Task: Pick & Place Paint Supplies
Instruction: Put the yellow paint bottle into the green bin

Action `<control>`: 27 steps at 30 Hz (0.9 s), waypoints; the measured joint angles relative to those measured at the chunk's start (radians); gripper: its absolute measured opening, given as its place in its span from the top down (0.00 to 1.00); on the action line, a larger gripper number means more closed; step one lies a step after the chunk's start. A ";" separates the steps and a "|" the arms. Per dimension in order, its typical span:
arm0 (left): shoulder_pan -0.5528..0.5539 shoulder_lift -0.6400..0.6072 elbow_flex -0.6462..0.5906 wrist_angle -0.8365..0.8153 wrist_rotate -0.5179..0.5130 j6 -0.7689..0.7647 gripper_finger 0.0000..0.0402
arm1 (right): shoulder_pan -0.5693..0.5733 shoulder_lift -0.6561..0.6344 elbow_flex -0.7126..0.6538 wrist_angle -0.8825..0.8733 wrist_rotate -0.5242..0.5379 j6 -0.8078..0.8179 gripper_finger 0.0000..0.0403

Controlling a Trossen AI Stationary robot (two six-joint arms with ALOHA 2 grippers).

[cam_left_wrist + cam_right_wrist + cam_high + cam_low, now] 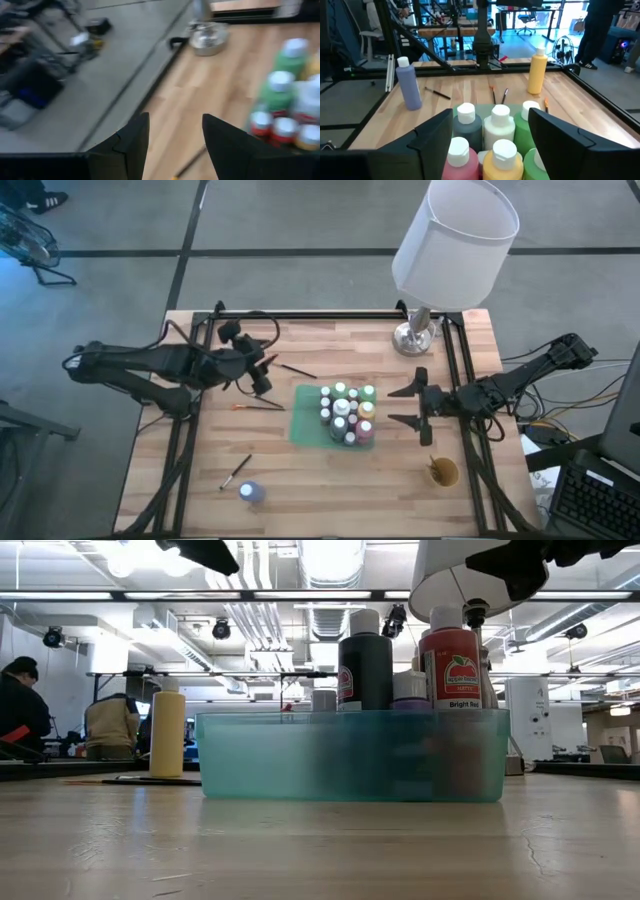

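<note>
Several pale-capped paint bottles (347, 412) stand upright in a translucent teal tray (305, 420) at the table's middle. My right gripper (403, 406) hovers open just right of the tray, level, with the bottles (500, 125) in front of its fingers and nothing between them. My left gripper (262, 383) hangs open and empty left of the tray, above the table. A yellow bottle (536, 72) and a lavender bottle (250, 492) stand on the wood. Thin dark brushes (262, 406) (297, 370) (236, 471) lie flat on the table.
A lamp with a white shade (455, 240) and a metal base (415, 338) stands at the far right corner. A small tan cup (443, 472) sits near the right front. Black rails (455, 380) run along the table's sides. People sit in the room behind.
</note>
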 joint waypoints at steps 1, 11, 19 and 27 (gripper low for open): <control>0.000 0.002 0.000 -0.003 -0.030 0.002 0.53 | 0.000 0.000 0.000 0.000 0.000 -0.002 0.38; 0.003 0.022 -0.001 0.008 -0.119 -0.023 0.53 | 0.000 0.000 0.000 0.000 0.000 -0.019 0.42; 0.063 0.017 -0.001 -0.126 -0.150 -0.101 0.53 | 0.000 0.000 0.000 0.000 0.000 -0.020 0.42; 0.178 0.017 -0.005 -0.128 -0.149 -0.134 0.53 | 0.000 0.000 0.000 0.000 0.000 -0.019 0.35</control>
